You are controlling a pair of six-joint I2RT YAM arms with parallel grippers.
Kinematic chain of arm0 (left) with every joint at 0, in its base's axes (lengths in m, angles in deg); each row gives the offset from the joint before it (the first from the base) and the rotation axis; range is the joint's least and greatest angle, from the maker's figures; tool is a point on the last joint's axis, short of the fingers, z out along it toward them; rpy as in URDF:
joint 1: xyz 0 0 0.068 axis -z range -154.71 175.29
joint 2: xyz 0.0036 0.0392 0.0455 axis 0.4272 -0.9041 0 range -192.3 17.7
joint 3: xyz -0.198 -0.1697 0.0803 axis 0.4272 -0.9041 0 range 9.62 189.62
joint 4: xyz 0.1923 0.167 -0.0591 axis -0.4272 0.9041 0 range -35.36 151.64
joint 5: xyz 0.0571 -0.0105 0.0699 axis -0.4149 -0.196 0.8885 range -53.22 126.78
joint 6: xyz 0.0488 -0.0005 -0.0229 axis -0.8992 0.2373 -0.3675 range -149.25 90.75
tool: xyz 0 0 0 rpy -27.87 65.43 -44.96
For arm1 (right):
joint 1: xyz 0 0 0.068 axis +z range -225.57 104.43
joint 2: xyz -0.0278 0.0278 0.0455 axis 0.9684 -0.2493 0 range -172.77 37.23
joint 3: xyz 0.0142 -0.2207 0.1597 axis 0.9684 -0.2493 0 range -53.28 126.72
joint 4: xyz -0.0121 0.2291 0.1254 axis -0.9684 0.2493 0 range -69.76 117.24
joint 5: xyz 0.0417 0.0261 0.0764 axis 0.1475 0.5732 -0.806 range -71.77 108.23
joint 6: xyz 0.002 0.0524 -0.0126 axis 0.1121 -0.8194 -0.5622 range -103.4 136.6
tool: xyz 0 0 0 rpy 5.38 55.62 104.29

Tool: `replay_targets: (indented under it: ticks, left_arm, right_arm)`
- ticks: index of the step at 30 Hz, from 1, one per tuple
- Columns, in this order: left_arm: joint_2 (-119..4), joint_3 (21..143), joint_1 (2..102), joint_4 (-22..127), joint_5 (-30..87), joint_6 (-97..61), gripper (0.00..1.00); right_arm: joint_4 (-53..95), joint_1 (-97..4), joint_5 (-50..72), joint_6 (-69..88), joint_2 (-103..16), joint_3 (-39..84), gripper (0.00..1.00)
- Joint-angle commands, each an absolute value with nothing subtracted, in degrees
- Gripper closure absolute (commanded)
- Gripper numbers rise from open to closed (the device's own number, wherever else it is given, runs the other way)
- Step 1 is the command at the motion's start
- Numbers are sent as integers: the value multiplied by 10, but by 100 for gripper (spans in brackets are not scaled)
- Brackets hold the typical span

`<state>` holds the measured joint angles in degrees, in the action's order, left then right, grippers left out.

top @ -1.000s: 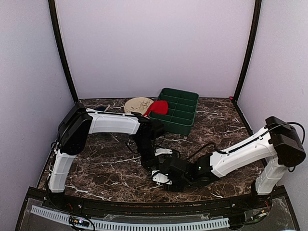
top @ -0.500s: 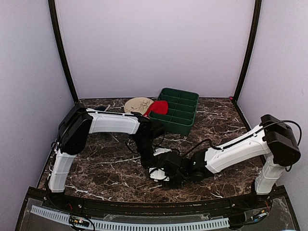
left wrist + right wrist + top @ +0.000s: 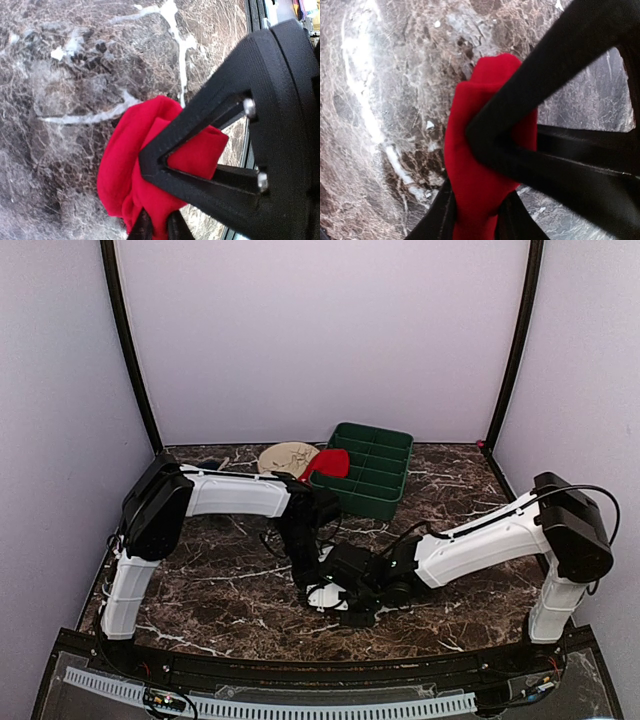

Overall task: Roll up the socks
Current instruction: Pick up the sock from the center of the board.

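Right wrist, claw (image 3: 476, 226) clamping sock (image 3: 470, 150), hidden overhead

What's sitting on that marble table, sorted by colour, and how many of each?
Red: 2 (sock pinched by the left hand and right hand; red fabric piece at the back)
Green: 1 (compartment tray)
Beige: 1 (bowl)
Total: 4 that I can make out

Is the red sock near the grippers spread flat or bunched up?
Bunched up: the sock shows thick folded layers, a rounded lump on the table.
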<state>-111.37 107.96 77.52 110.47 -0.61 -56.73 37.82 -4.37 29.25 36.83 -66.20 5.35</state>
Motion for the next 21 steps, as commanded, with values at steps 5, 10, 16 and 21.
replay_targets:
  ticks: [5, 10, 16, 21]
  left_arm:
    - [-1116, 1098, 770, 1124, 4, -558, 77]
    - [-1110, 1096, 744, 1122, 15, -537, 75]
    - [-1085, 1065, 716, 1087, 12, -517, 74]
    - [-1047, 1033, 695, 1041, 7, -499, 74]
  right_arm:
    - [429, -70, 245, 339, -702, 71, 81]
    - [436, -81, 220, 322, -700, 74, 82]
    - [441, -99, 163, 294, -695, 78, 83]
    - [447, -113, 114, 279, -691, 77, 83]
